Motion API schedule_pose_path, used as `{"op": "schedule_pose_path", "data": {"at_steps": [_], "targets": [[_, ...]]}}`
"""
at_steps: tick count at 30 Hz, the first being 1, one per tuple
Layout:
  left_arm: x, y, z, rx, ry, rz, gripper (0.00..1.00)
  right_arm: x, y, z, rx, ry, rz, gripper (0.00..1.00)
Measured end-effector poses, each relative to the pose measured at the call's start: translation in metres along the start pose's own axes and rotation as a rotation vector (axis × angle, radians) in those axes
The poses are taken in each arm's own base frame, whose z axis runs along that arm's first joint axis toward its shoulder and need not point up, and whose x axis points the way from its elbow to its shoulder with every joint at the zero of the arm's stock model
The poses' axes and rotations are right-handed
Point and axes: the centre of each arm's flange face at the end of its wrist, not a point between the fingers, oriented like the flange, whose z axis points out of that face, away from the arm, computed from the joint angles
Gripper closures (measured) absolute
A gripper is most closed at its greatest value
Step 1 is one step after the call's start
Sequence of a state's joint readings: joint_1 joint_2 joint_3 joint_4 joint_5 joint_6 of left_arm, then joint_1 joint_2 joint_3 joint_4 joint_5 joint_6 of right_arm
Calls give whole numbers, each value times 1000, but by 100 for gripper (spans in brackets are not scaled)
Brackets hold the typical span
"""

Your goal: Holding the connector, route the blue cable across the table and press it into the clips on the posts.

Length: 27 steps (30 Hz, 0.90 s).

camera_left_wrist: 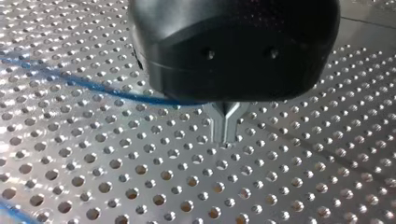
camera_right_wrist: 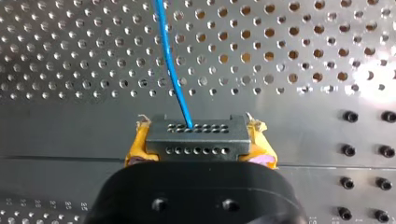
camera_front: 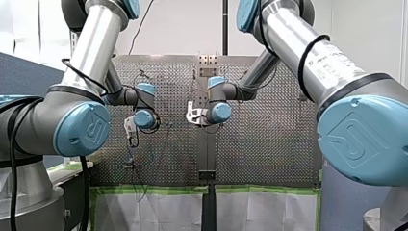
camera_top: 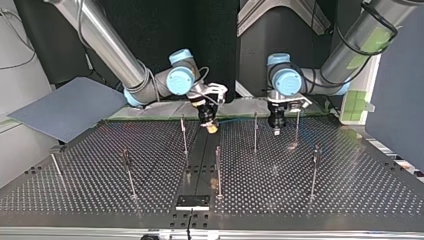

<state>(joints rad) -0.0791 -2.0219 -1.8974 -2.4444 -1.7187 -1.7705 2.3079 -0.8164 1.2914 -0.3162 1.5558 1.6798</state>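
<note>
At the right wrist, closest in, your right gripper point(camera_right_wrist: 200, 141) is clamped on the connector point(camera_right_wrist: 196, 135), yellow pads point(camera_right_wrist: 135, 145) on its two ends, holed face pointing forward. The blue cable point(camera_right_wrist: 173, 70) leaves the top row of holes and runs straight ahead over the perforated table point(camera_right_wrist: 299, 56).

Handling, as a judgement: the connector is a small rigid block, light and safe to squeeze, so it is the place to hold. The cable is thin and limp. It won't push, it only follows when pulled, and it will sag or drift off line if left slack. Don't yank at the joint where it enters the connector.

Further on, the left gripper point(camera_left_wrist: 226, 127) hangs just above the table, wrist pointing straight down, metal fingers point(camera_left_wrist: 218, 122) brought together at the tips. The cable passes under its body. You can't tell whether it is pinched there.

In the top view both arms reach in low at the far side of the table, the right wrist tilted, the left vertical. Some posts point(camera_top: 218, 170) stand nearer the camera, others close beside and between the two grippers, with no cable visible on them. Their clips are too small to read.
</note>
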Motion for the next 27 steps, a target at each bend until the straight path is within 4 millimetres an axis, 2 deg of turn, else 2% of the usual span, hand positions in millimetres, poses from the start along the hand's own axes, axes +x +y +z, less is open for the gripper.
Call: {"op": "schedule_pose_path", "data": {"at_steps": [15,17,18,19,20,21,22,23,24,26,27], "targets": [[-9,1,11,39,-30,-36,100,3,19,5,-7,11,8,100],[-9,2,11,37,-30,-36,84,4,22,5,-10,11,8,100],[-9,2,11,33,-30,-36,84,4,23,5,-12,11,8,100],[-9,3,11,31,-30,-36,69,4,24,5,-13,11,9,100],[-9,3,11,29,-29,-35,64,4,25,5,-14,11,9,100],[-8,3,10,26,-26,-34,64,4,26,5,-15,12,9,100],[-8,2,10,24,-22,-32,44,4,27,6,-17,12,9,100],[-7,2,9,22,-17,-28,33,4,27,6,-18,12,9,100],[-6,1,7,20,-10,-22,33,4,28,6,-18,12,9,100],[-5,1,6,13,2,-11,0,4,29,6,-19,12,10,100],[-4,1,4,6,10,-1,0,4,29,6,-20,12,10,100]]}}
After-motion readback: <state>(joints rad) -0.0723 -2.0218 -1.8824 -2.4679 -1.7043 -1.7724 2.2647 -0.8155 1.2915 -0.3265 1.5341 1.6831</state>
